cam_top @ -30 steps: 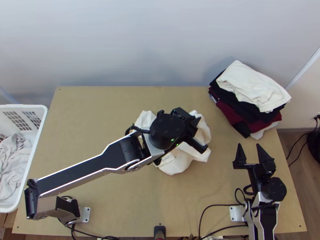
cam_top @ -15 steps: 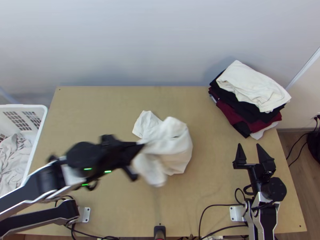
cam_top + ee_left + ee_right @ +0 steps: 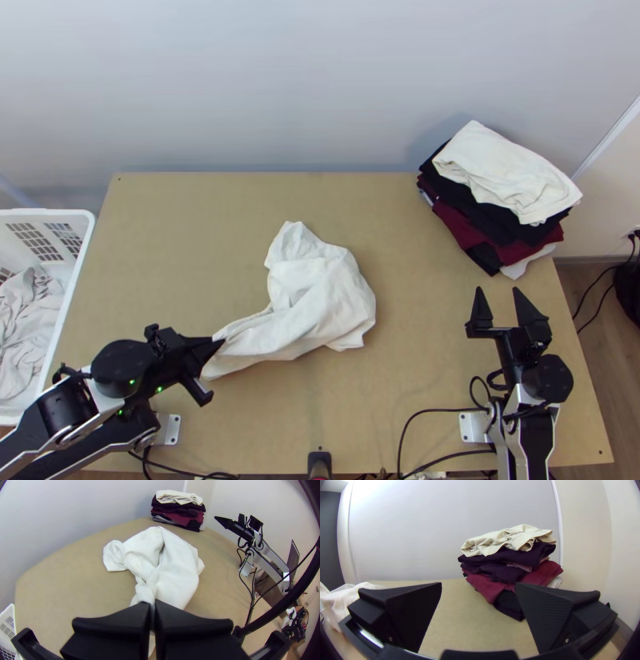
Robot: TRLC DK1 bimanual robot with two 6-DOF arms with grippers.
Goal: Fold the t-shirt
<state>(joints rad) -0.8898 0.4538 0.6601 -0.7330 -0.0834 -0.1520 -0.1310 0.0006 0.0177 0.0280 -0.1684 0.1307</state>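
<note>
The white t-shirt (image 3: 320,296) lies bunched around the middle of the table, one part drawn out toward the lower left. At the end of that part is my left gripper (image 3: 214,366), near the left arm's base. In the left wrist view my left gripper (image 3: 152,613) is shut on the t-shirt (image 3: 176,570), pinching a narrow strip of it. My right gripper (image 3: 500,300) stands open at the table's right side, apart from the t-shirt. The right wrist view has the right gripper (image 3: 478,590) with its fingers wide apart and nothing between them.
A stack of folded clothes (image 3: 480,216), cream on top with black and dark red below, sits at the table's back right corner. A white basket (image 3: 76,264) holding light cloth stands off the left edge. Black cables run along the near edge.
My left gripper has swung from above the t-shirt toward the lower left, dragging part of the cloth out with it. The right arm has kept still.
</note>
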